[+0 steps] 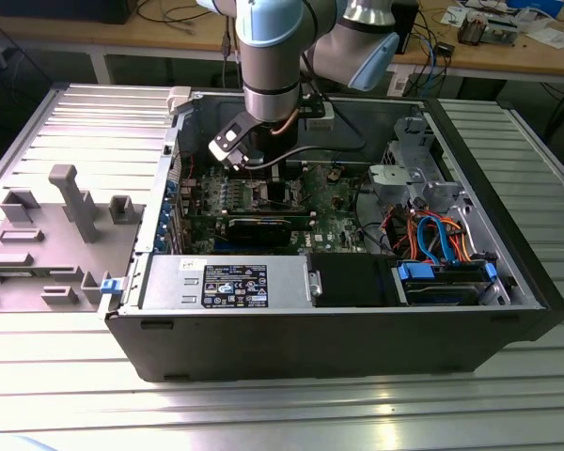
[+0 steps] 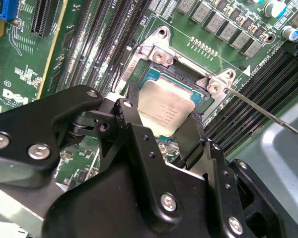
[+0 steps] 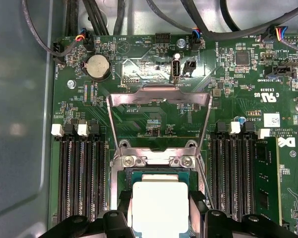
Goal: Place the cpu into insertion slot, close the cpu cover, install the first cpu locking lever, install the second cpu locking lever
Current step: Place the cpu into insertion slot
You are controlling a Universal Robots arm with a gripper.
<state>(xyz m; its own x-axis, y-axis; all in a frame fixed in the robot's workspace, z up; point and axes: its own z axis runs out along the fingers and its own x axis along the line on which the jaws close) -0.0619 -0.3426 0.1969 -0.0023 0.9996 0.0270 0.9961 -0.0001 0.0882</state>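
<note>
My gripper (image 2: 161,118) reaches down into the open computer case (image 1: 508,282) over the green motherboard (image 1: 334,211). In both wrist views its two black fingers (image 2: 132,111) flank the cpu (image 2: 165,110), a square silver chip, and press on opposite edges. The cpu (image 3: 160,206) sits level right over the insertion slot (image 3: 139,174), whose dark rim (image 2: 161,78) shows past the chip's far edge. I cannot tell whether the chip is seated. The cpu cover (image 3: 159,96), a silver frame, is swung fully open and stands tilted back above the board. A thin wire locking lever (image 2: 268,114) stands out to one side.
Black memory slots (image 3: 82,173) run on both sides of the socket. A long black card (image 1: 263,227) lies across the board near the arm. Cables (image 1: 432,235) and drive bays fill the case at the exterior view's right. A grey fixture tray (image 1: 47,235) sits outside at the left.
</note>
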